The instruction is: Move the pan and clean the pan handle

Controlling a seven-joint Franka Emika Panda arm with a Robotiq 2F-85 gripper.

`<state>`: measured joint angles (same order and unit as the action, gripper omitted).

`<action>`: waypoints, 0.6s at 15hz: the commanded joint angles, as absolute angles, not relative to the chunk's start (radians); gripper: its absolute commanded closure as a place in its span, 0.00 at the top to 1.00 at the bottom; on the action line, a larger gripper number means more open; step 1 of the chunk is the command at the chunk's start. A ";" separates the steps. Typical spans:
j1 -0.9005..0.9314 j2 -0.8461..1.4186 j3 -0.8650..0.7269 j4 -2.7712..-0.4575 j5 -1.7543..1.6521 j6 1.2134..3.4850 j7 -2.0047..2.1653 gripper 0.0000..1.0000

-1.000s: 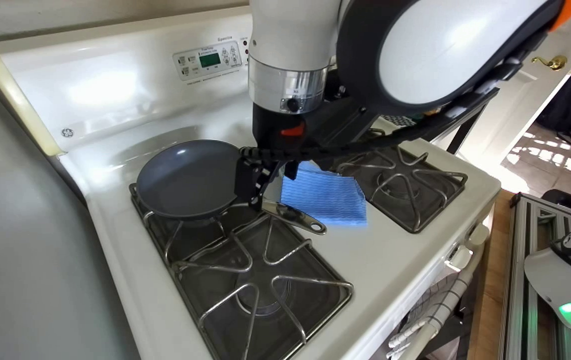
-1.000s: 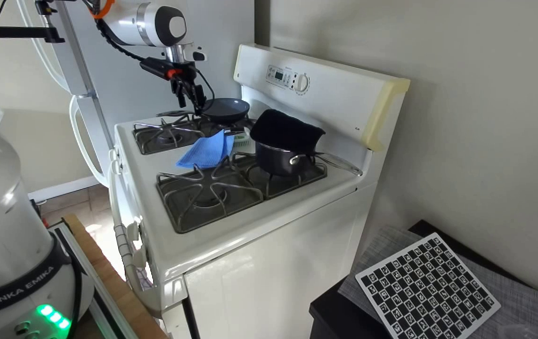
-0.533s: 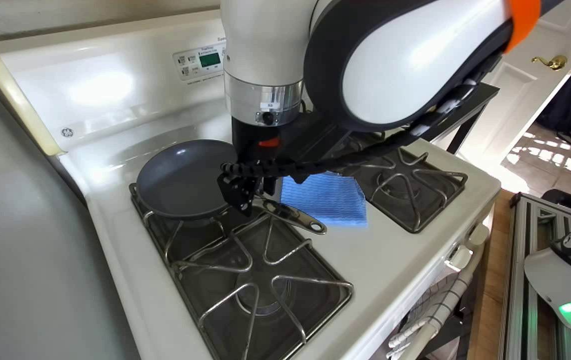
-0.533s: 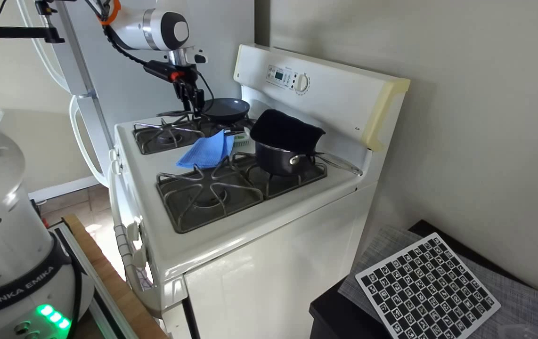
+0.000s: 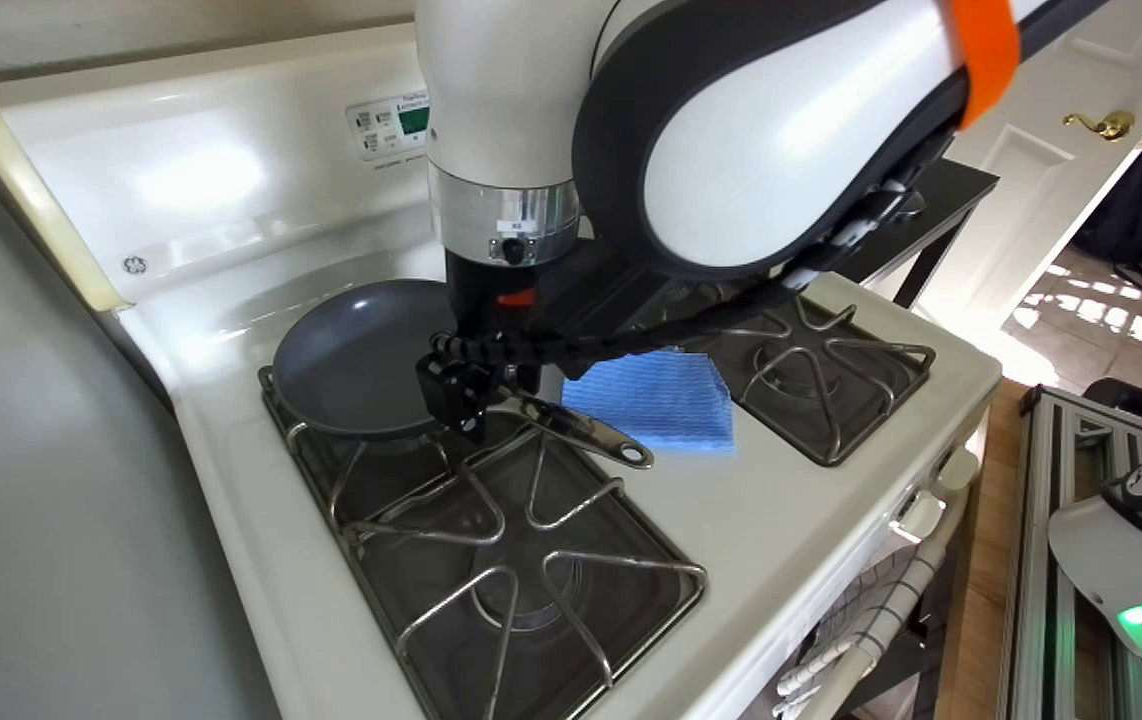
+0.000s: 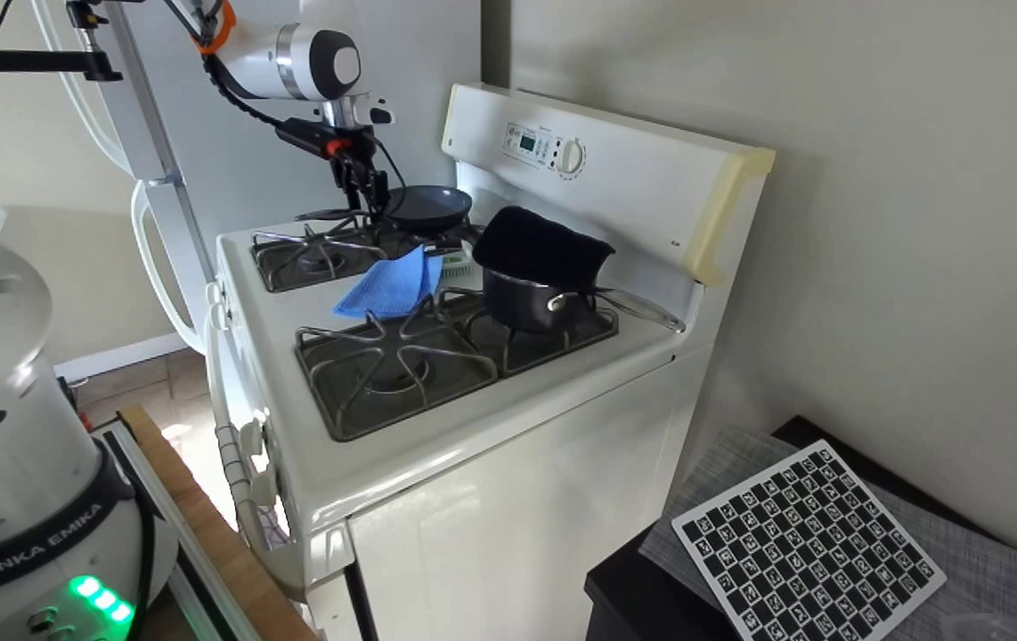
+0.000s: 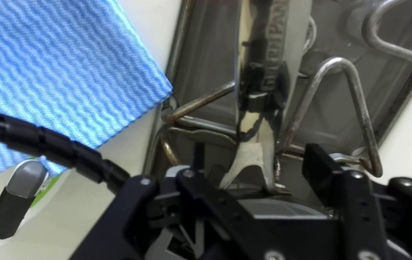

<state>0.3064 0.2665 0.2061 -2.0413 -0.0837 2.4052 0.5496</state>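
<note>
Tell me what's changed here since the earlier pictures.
In an exterior view, the gripper shifted left and slightly down in the picture. In the wrist view, its jaws stand open, one on each side of the pan handle. Nothing was taken hold of or let go. The pan, pan handle, blue cloth and black pot stayed put.
</note>
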 commanded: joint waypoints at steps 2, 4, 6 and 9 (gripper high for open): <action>0.332 0.283 0.184 -2.026 -0.087 2.406 0.584 0.26; 0.334 0.283 0.182 -2.027 -0.088 2.405 0.593 0.09; 0.336 0.282 0.181 -2.028 -0.089 2.405 0.601 0.02; 0.336 0.280 0.180 -2.029 -0.089 2.404 0.612 0.05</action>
